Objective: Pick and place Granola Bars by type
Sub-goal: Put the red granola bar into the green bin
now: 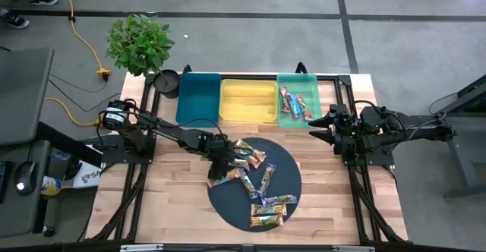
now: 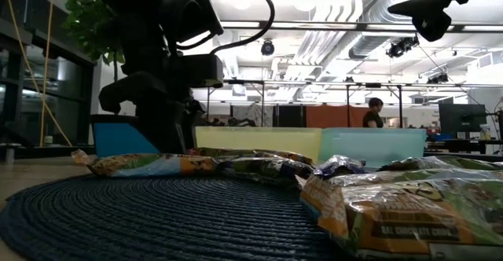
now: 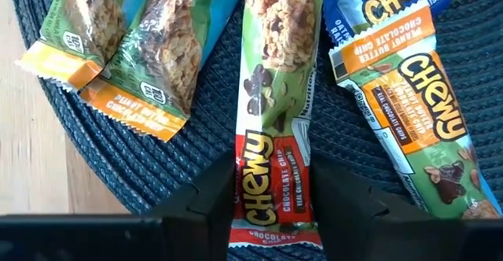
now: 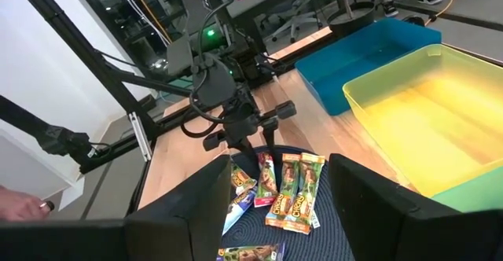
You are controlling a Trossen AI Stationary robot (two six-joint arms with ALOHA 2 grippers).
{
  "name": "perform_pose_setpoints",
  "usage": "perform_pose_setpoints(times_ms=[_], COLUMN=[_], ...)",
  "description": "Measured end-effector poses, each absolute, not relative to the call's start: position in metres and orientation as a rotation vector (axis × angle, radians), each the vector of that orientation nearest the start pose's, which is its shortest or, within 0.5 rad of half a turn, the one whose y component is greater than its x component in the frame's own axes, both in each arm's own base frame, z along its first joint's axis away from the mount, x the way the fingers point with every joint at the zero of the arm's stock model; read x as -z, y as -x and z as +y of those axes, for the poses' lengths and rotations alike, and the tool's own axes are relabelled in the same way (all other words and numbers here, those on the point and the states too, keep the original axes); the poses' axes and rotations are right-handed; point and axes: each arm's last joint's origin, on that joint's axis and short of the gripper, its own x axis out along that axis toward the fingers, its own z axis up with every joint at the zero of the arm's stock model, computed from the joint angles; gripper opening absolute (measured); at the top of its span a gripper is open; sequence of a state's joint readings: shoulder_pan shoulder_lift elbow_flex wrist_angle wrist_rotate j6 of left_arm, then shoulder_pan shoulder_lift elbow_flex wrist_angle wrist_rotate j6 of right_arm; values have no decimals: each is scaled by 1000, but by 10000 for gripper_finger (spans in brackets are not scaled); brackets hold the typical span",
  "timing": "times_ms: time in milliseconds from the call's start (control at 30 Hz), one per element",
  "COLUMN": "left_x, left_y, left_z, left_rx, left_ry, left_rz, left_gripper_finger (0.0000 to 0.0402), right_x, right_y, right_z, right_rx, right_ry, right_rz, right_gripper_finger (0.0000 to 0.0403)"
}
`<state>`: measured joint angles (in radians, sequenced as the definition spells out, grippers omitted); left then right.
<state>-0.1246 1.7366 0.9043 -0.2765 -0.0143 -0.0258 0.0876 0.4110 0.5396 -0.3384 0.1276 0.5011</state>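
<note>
below, the left gripper (image 3: 269, 214) sits low over the round dark mat (image 1: 288, 165), its fingers spread on either side of a red-labelled chewy bar (image 3: 271, 104) among scattered granola bars (image 1: 262, 195). the right gripper (image 1: 323, 127) waits released beside the green bin (image 1: 314, 81).
</note>
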Motion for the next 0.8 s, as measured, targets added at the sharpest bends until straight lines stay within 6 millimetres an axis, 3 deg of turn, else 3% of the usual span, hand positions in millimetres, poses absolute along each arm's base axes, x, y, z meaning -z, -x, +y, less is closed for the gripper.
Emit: perform_pose_setpoints(times_ms=[800], left_x=[-140], left_y=[-311], left_z=[-38], left_rx=[62], left_ry=[-59], left_rz=[1109], left_gripper_finger=[135], right_x=[-280], right_y=[-107], right_z=[6], right_rx=[91], right_ry=[-477], right_rz=[194], right_gripper_finger=[200])
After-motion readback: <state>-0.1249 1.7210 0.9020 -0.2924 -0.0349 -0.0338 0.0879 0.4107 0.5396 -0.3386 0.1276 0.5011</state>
